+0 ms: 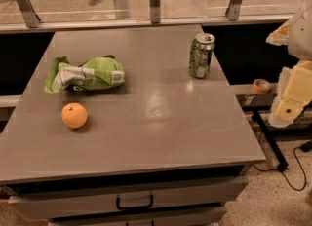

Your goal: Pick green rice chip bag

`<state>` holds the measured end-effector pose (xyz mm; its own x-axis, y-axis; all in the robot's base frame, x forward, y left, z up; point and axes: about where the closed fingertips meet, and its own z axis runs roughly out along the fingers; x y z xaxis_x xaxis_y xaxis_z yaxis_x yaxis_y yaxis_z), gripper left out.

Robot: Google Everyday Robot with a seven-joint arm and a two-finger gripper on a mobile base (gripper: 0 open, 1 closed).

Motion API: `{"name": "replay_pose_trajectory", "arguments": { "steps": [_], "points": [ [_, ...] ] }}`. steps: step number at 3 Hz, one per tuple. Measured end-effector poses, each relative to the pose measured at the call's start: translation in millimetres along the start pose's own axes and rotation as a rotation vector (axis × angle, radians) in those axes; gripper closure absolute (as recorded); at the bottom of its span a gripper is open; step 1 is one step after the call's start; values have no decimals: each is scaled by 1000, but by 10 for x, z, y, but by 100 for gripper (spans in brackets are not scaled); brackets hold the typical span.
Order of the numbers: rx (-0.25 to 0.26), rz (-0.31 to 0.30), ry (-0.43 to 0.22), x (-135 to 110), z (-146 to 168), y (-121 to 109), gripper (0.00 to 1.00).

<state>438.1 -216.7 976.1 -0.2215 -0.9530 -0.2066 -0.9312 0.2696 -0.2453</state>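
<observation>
Gripper [291,96] far R off table [161,118], open; green rice chip bag [85,75] nr orange [74,115], can [201,55] apart.

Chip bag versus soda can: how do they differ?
The chip bag lies crumpled at the left of the table; the soda can stands upright at the right rear. The bag is light green with white panels; the can is darker and shiny. The bag spreads wide; the can is narrow. Both are green, and the gripper, beyond the table's right edge, touches neither.
</observation>
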Motion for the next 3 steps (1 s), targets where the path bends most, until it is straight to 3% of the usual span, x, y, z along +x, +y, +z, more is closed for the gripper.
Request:
{"name": "replay_pose_trajectory", "arguments": {
  "steps": [2,3],
  "points": [
    [11,1,-32,-42,-36,-16,0],
    [32,-38,-148,-519,-1,-98,0]
  ]
}}
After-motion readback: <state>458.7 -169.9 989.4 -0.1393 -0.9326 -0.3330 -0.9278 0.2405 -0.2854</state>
